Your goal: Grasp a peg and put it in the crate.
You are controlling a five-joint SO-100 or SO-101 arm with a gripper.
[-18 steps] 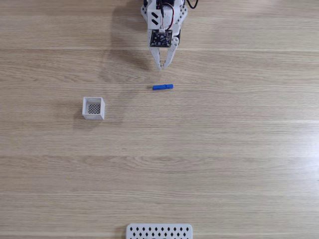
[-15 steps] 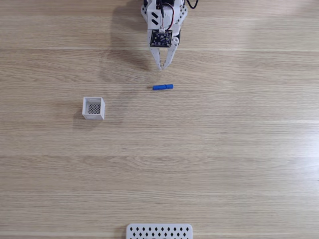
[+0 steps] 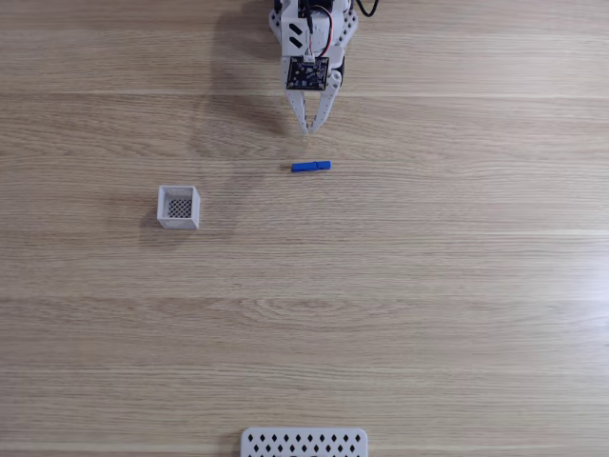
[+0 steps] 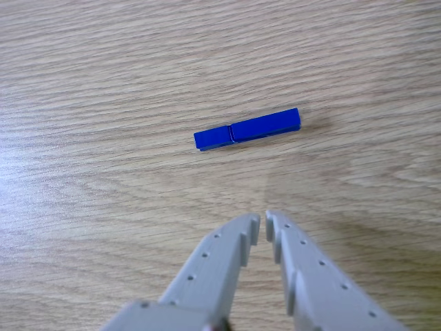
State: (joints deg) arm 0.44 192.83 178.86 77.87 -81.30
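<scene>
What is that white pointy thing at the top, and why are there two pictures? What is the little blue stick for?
The white pointy thing is a robot arm's gripper, a kind of pincer with two fingers. One picture comes from a camera looking straight down at the wooden table. The other comes from a camera close behind the gripper, so you see its grey fingers from up close. The blue stick is a peg lying flat on the table, just in front of the fingertips and not touching them. The fingers are almost closed and hold nothing. To the left in the top-down picture stands a small white crate with a dark mesh bottom, where the peg should go. At the bottom edge lies a white panel with diamond holes.
</scene>
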